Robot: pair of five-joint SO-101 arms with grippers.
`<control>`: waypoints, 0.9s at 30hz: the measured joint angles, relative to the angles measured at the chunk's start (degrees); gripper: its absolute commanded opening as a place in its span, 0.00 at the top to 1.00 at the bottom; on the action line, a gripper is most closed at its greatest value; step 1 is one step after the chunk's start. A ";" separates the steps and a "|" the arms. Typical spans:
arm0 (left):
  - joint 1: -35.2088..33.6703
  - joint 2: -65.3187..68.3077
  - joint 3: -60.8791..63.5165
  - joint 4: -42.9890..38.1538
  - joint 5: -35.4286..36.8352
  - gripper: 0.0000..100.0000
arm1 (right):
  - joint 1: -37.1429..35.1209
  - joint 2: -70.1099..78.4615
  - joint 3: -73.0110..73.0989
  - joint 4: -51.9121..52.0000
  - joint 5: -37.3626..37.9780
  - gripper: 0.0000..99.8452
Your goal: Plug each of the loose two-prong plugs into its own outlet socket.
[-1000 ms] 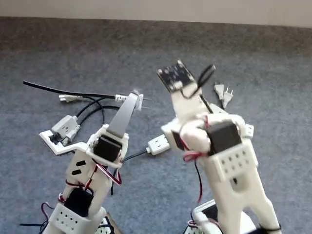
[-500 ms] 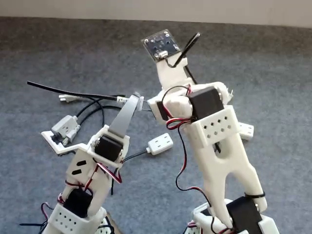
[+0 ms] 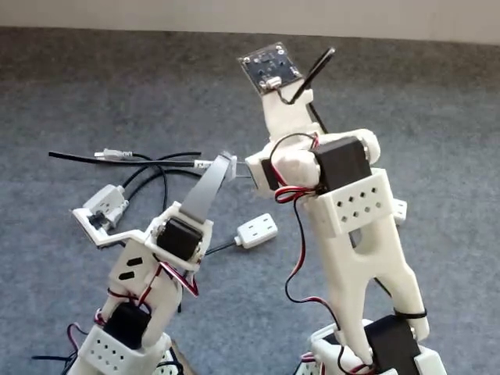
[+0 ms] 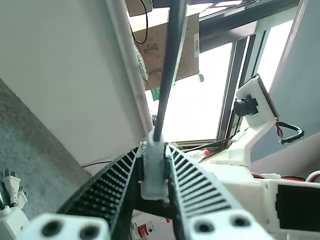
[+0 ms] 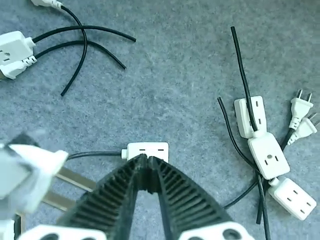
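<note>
- A white two-prong plug (image 4: 154,172) is clamped tight in the left end effector (image 4: 155,146), lifted off the worktop, with its dark cable (image 4: 170,60) running out past the tips.
- Seen from above, the left end effector (image 3: 223,166) hangs over the middle of the grey worktop (image 3: 437,117), close against the right arm (image 3: 344,203). The plug's bare prongs (image 5: 75,180) jut toward that arm.
- The nearest outlet socket (image 5: 147,150) lies loose near the worktop's middle, below the right end effector (image 5: 148,162), whose jaws are pressed together on nothing.
- Three more sockets (image 5: 267,155) and two loose plugs (image 5: 301,106) lie bunched on the right half of the worktop.
- The likeliest trouble: nothing holds the socket down, so a push from the plug could slide it across the worktop instead of seating the prongs.
- The two arms are crowded together, so bringing the plug down may knock the prongs against the right arm and twist the plug in its grip.
- The trailing cable could also drag and pull the plug out of line.
</note>
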 measured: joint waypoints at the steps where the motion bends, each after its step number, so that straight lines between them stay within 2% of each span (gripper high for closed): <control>1: -0.44 0.00 0.00 0.00 0.00 0.99 | 0.18 0.00 0.00 1.41 0.00 0.99; 8: -6.51 0.00 0.00 -3.34 0.00 0.99 | 0.18 -1.85 1.05 3.96 1.93 0.99; 16: -5.36 0.00 0.00 -3.69 0.00 0.99 | -6.77 -3.08 1.93 3.96 2.29 0.99; 27: -2.99 0.09 0.00 -1.85 0.00 0.99 | -6.95 6.33 -7.30 3.96 2.29 0.99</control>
